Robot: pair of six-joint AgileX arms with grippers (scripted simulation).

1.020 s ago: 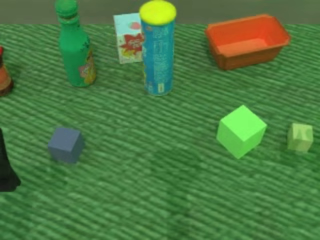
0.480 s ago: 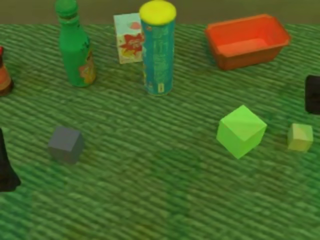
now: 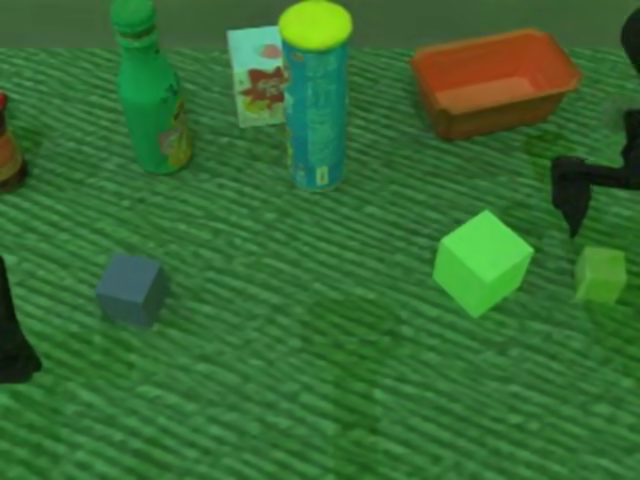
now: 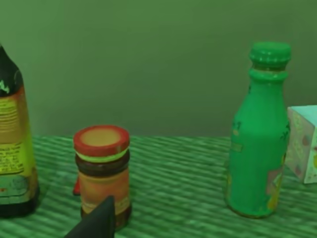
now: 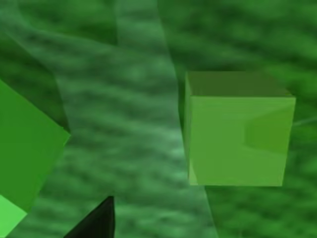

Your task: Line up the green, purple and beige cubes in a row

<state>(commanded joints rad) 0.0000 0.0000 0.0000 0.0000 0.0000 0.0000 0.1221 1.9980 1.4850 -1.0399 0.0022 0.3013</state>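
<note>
Beige cube (image 3: 600, 275): far right of the worktop (image 3: 320, 380), just right of the green cube (image 3: 482, 262); fills the right wrist view (image 5: 237, 131).
Purple cube (image 3: 131, 289): well apart, at left.
Right end effector (image 3: 573, 200): above the beige cube, holding nothing; finger spread cannot be told.
Left end effector (image 3: 14, 340): parked at left edge, spread unclear.

We see a small pale cube with matte faces (image 5: 237, 134), tinted yellow-green here, resting flat on the green ribbed desk (image 5: 129, 124). Its bright upper face and a darker side face show. Well apart from it, at the frame edge, a corner of the large bright lime green matte cube (image 5: 22, 158) enters, turned edge-on. One dark pointed fingertip (image 5: 96, 223) of our right claw shows between the two cubes, touching neither.
</note>
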